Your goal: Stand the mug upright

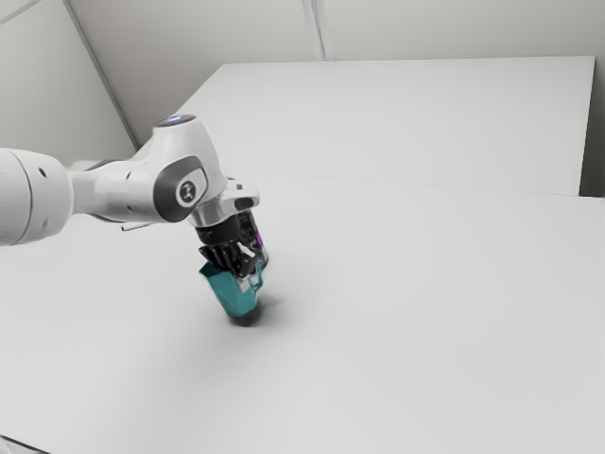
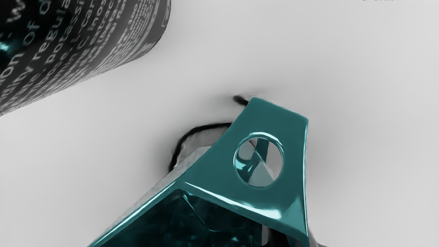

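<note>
Currently, mug: teal and glossy, it leans beneath the black gripper [image 1: 242,271], its open mouth up and toward the exterior view's left; the mug [image 1: 230,291] is not upright. Whether its base touches the table [image 1: 406,312] cannot be told.
Handle: broad and flat-faced, with a round hole, the handle [image 2: 293,161] sits on the side facing the exterior view's right.
Gripper: right at the mug's mouth; it is clenched on the mug.
Neighbor: a dark container [image 2: 85,44] with pale printing stands near the handle, apart from it.
Likely feel: probably light and stiff, with a slick finish that could slide or twist in a loose hold; it may chip if dropped.
Where to hold: the wall just below the rim looks best, or the handle's flat part, with the turn kept slow until the base sits level, well away from the container.
</note>
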